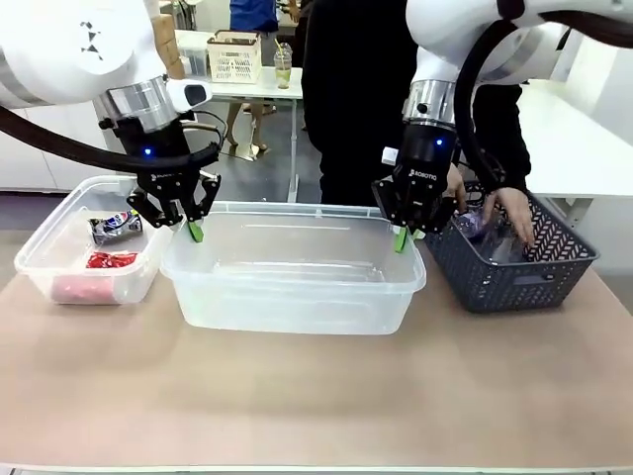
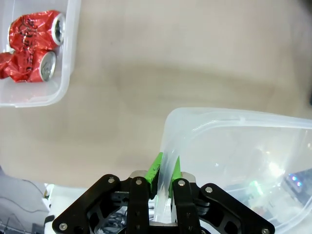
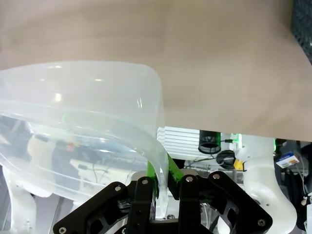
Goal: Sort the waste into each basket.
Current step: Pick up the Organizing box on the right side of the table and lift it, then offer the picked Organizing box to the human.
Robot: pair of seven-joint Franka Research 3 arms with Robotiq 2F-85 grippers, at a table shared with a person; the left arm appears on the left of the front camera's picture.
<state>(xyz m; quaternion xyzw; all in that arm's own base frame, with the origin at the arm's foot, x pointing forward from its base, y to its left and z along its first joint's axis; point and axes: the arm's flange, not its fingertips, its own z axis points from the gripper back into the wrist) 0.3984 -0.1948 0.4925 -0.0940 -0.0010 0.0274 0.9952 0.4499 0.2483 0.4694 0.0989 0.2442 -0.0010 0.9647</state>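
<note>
Clear middle tub (image 1: 297, 297): left jaws, right jaws each clamp rim. Clear side tub (image 1: 35, 272): three cans (image 1: 112, 260).

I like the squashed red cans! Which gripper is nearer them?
Left. The left gripper clamps the large clear plastic tub's rim beside the crushed red metal cans; the right gripper clamps its opposite rim, by the dark grey basket.

I read "ROBOTIQ" in white on the right gripper (image 1: 404, 237) body, front view. Print on the red cans (image 2: 30, 46) is crushed, can't read it.
</note>
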